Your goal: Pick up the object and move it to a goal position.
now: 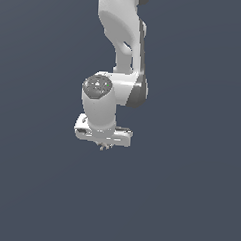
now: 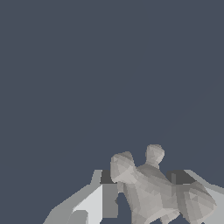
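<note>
The object (image 1: 105, 147) is a tiny pale grey jack-shaped piece with short prongs, poking out just below the white gripper (image 1: 107, 144) in the exterior view. In the wrist view the object (image 2: 151, 188) fills the space between the two fingers, with prongs sticking out past them. The gripper (image 2: 153, 203) is shut on it, one finger (image 2: 107, 199) pressing on one side and the other finger (image 2: 216, 199) on the opposite side. Part of the object is hidden behind the finger pads.
The white arm (image 1: 122, 37) comes down from the top of the exterior view, with its wrist (image 1: 99, 99) above the gripper. Everything around it is a plain dark blue-grey ground (image 1: 188, 196).
</note>
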Motion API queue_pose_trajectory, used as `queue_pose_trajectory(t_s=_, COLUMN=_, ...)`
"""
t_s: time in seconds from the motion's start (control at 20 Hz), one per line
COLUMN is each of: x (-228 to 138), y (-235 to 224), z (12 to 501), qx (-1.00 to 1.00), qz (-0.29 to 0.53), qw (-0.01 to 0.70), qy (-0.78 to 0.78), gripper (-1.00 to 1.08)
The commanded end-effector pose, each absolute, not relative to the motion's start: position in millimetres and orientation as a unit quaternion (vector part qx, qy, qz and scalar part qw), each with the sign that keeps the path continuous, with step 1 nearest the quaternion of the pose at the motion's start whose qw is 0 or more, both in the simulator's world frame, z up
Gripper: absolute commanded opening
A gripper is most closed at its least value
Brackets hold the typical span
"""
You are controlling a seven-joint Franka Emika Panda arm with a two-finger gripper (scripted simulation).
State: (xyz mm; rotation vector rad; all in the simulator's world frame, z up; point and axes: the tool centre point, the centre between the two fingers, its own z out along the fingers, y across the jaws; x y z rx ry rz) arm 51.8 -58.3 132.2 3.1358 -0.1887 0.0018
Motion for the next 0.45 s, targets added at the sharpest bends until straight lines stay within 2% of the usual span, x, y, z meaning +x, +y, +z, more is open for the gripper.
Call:
queue_pose_trajectory(t_s=0.0, x=58.2, y=-61.7, z=138.4, qx=0.998, qz=0.000, qw=0.000, qy=-0.060, gripper=-1.00)
queue_pose_trajectory(t_s=0.4, x=66.0, y=-65.6, z=145.1, qx=0.998, qz=0.000, qw=0.000, qy=-0.060, gripper=-1.00)
